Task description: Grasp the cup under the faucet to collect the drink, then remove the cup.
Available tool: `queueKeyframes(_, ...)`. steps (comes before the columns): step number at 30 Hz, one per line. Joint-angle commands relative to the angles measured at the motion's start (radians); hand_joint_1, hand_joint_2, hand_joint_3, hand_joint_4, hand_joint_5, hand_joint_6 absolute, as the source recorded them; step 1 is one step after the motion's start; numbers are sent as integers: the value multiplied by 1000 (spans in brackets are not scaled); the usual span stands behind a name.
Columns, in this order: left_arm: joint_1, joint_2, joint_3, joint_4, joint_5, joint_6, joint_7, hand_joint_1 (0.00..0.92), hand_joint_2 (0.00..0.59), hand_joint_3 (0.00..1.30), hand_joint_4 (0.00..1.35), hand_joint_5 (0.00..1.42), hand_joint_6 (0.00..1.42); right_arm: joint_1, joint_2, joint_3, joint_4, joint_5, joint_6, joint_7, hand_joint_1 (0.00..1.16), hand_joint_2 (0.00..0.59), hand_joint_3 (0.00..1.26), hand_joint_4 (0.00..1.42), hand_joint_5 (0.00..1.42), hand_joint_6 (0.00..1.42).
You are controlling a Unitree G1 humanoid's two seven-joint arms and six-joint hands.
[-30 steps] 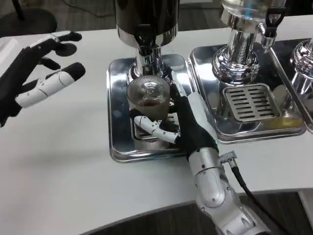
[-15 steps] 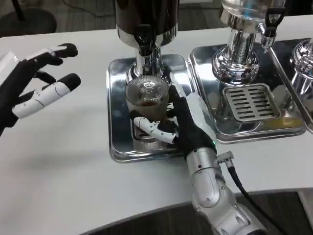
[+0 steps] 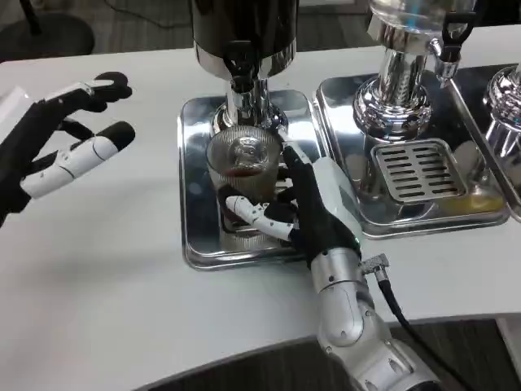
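Note:
A clear ribbed cup [image 3: 242,165] with a little dark drink in its bottom stands on the steel drip tray [image 3: 195,195], just in front of the dark dispenser's faucet [image 3: 244,90]. My right hand [image 3: 313,212] wraps the cup from the right, thumb across its front and fingers at its side. My left hand [image 3: 57,142] hovers over the bare table at the far left, fingers spread and holding nothing.
A second dispenser [image 3: 403,73] stands on its own steel tray with a slotted grate [image 3: 417,169] to the right. A third chrome base [image 3: 506,102] sits at the right edge. White tabletop [image 3: 98,285] lies in front and to the left.
The cup with my right hand around it has stayed almost in place at the faucet. My left hand has drifted slightly leftward.

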Motion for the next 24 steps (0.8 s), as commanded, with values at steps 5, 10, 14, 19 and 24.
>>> queueKeyframes(5,33,21,14,-20,-16,13,-10,0,124,286,224,232,443,-19,34,6,17,0,-1,-33,633,177,171,152,336,512)
queueKeyframes(10,43,22,18,-27,-21,19,-12,0,127,286,229,234,444,-30,43,13,32,3,-3,-38,625,181,199,187,373,547)
queueKeyframes(14,45,23,17,-28,-22,23,-14,0,130,289,231,234,444,-33,47,16,39,7,-14,-50,637,182,230,226,423,604)
queueKeyframes(19,42,23,15,-24,-22,23,-14,0,136,296,233,234,444,-41,48,18,47,12,-22,-47,640,189,248,241,441,625)
queueKeyframes(24,44,21,16,-22,-25,24,-12,0,138,298,238,237,444,-48,53,17,51,14,-19,-54,633,187,257,243,441,625)
